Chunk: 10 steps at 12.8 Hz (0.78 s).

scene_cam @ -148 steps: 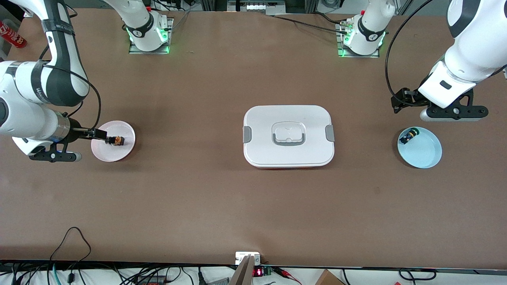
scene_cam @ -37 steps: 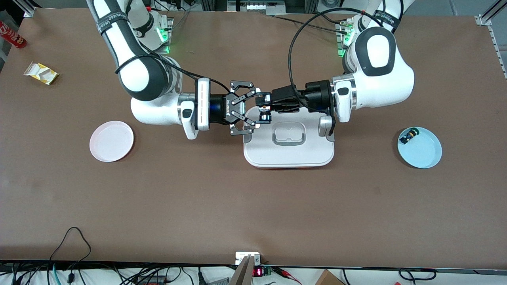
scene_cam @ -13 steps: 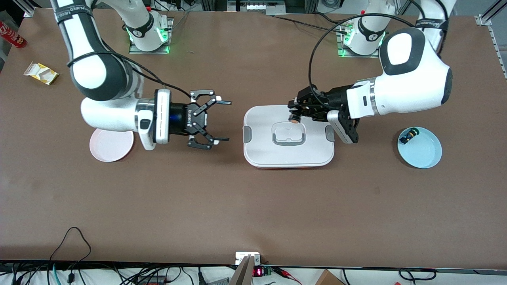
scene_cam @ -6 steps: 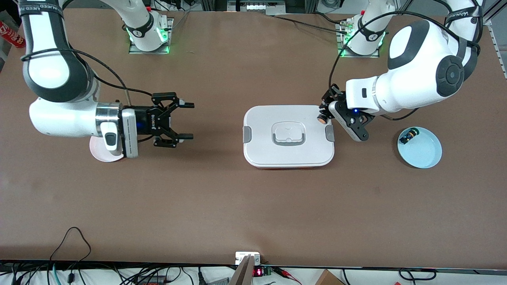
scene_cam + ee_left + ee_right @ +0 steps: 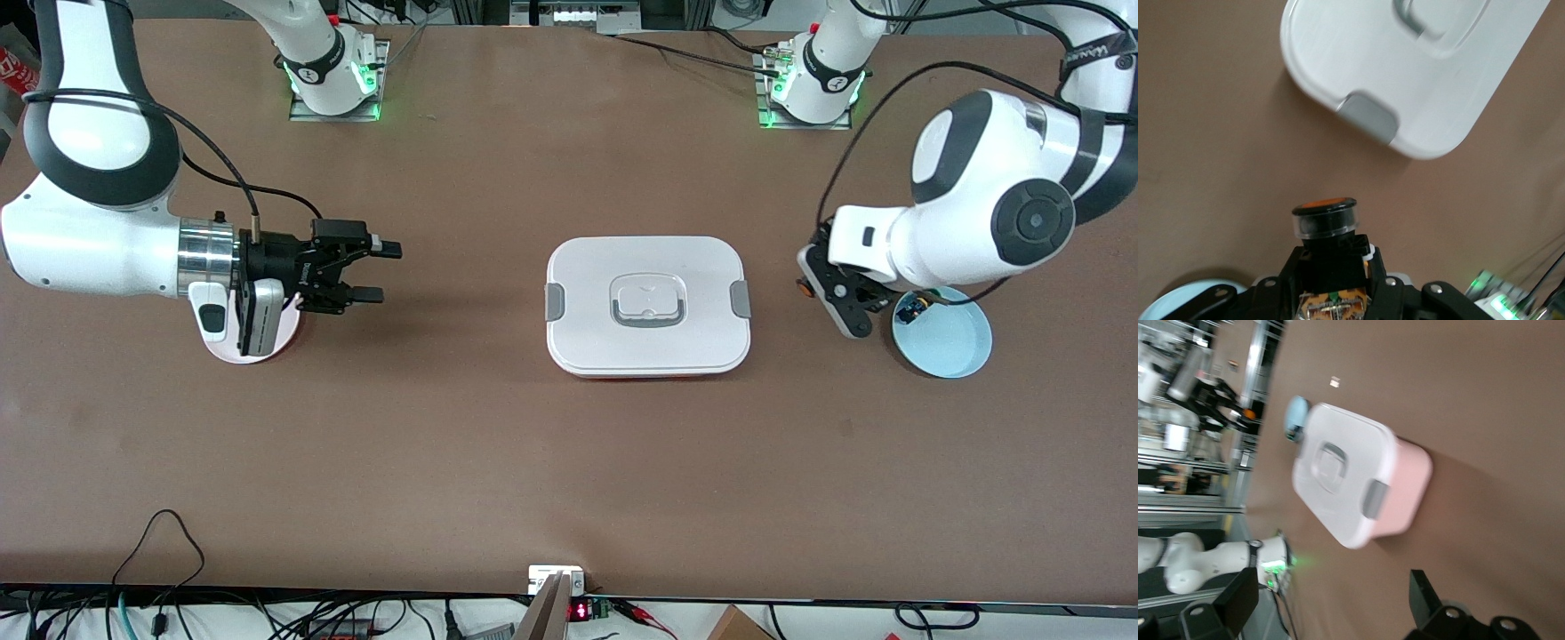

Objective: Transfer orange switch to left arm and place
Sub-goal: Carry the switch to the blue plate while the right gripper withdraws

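Note:
The orange switch (image 5: 802, 286) is gripped in my left gripper (image 5: 811, 281), which is over bare table between the box (image 5: 647, 305) and a blue plate (image 5: 956, 342). In the left wrist view the fingers are shut on the switch's black body and its orange face (image 5: 1325, 204) sticks out ahead of my left gripper (image 5: 1333, 257); the box (image 5: 1358, 60) lies clear of it. My right gripper (image 5: 384, 272) is open and empty over the table beside a pink plate (image 5: 267, 351). In the right wrist view my right gripper (image 5: 1335, 581) is empty, with the box (image 5: 1351, 477) well ahead of it.
The blue plate holds a small black switch with blue and green parts (image 5: 916, 308). The pink plate is partly hidden under the right arm's wrist. The box stands in the middle of the table between the two arms.
My left gripper has carried the orange switch off the box's edge toward the blue plate. My right gripper, still open, has drawn back toward the pink plate.

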Tool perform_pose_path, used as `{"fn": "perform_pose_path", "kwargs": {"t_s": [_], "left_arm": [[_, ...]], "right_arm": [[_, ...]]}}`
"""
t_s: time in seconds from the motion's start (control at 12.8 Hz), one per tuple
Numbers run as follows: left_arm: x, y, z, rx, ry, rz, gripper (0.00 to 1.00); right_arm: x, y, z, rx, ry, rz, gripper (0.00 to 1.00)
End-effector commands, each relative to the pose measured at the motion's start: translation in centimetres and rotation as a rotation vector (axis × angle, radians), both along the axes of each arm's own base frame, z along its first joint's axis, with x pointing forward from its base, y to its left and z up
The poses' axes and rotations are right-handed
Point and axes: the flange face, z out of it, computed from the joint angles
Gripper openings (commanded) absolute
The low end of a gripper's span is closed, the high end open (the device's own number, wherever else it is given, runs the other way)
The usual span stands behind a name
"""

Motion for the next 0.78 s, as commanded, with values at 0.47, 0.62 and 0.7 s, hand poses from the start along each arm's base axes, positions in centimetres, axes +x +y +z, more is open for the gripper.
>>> {"fn": "perform_pose_path", "kwargs": {"t_s": [0.47, 0.62, 0.7], "left_arm": [[1.0, 12.8, -10.4, 0.09, -0.068, -0.393, 0.25], [1.1, 13.9, -12.0, 0.136, -0.046, -0.468, 0.25], [1.2, 16.4, -13.2, 0.137, -0.04, -0.46, 0.25]], "right_arm": [[-1.8, -6.7, 1.3, -0.634, 0.131, -0.079, 1.0], [-2.1, -8.2, 2.6, -0.755, 0.136, -0.068, 1.0], [-2.2, -9.2, 3.2, -0.81, 0.137, -0.06, 1.0]]}}
